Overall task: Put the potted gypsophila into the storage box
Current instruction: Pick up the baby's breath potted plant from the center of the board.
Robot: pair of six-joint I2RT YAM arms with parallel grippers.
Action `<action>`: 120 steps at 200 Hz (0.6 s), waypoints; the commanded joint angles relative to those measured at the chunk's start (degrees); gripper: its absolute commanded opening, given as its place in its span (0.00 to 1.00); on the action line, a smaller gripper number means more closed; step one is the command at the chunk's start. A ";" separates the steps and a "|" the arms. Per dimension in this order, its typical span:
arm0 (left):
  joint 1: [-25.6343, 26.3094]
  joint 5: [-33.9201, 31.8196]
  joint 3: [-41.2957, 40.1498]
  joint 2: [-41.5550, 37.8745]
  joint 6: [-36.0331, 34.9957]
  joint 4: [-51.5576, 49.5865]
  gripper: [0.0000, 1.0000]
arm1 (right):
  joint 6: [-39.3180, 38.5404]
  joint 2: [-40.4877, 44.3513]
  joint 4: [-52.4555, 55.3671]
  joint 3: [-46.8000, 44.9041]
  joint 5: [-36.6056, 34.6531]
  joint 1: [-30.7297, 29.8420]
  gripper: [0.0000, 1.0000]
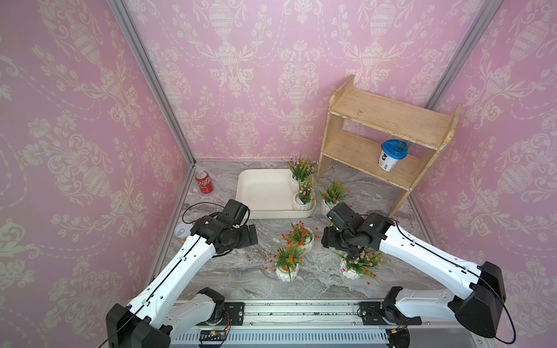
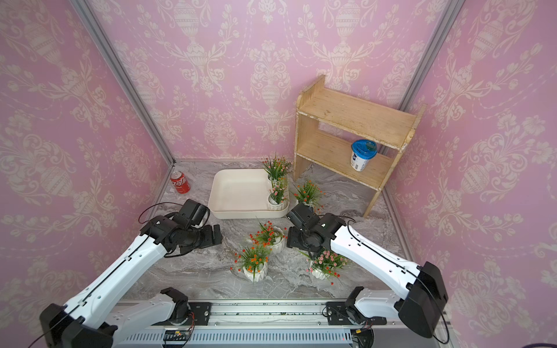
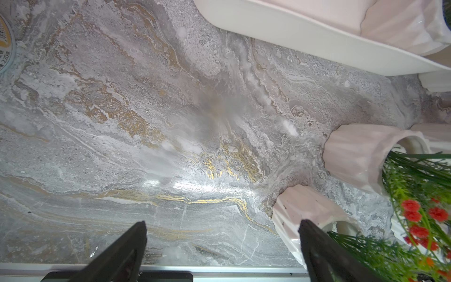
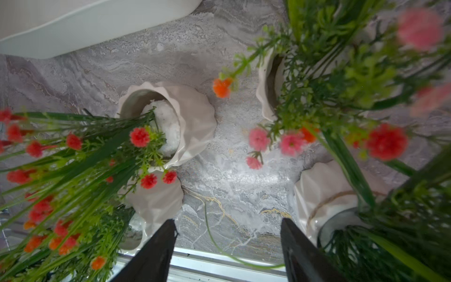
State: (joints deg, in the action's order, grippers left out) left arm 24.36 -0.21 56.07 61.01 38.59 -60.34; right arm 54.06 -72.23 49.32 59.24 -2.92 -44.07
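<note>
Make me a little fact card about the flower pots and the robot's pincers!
In the storage box: two potted gypsophila
On the table: five more pots in view
Left pincer: open, empty
Right pincer: open, empty, over bare table between pots
Wooden shelf: one blue-lidded cup
Also on the table: red can

1. Walls [image 1: 241, 75]: pink damask wallpaper with a cream urn-and-floral print, on three sides.
2. Corner posts [image 1: 150, 78]: bare aluminium profile at both back corners.
3. Tabletop [image 1: 241, 271]: grey marble-look with gold veins; soft glare patch [image 3: 195, 188] in the left wrist view.
4. Shelf [image 1: 388, 116]: two-tier raw wood, back right, angled to the walls.
</note>
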 commanded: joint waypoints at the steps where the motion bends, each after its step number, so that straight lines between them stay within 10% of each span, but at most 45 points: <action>1: -1.02 1.46 -1.13 0.59 0.66 0.57 0.99 | 7.15 -1.51 -6.07 -1.13 -2.52 -1.02 0.70; 120: -4.49 3.11 -3.60 -0.41 -1.50 1.75 0.99 | 6.39 -13.80 -9.83 3.55 -1.41 -1.80 0.66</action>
State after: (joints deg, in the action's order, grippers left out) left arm 20.75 1.78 53.19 61.21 38.46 -58.74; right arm 59.88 -84.73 40.12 60.86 -3.88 -45.54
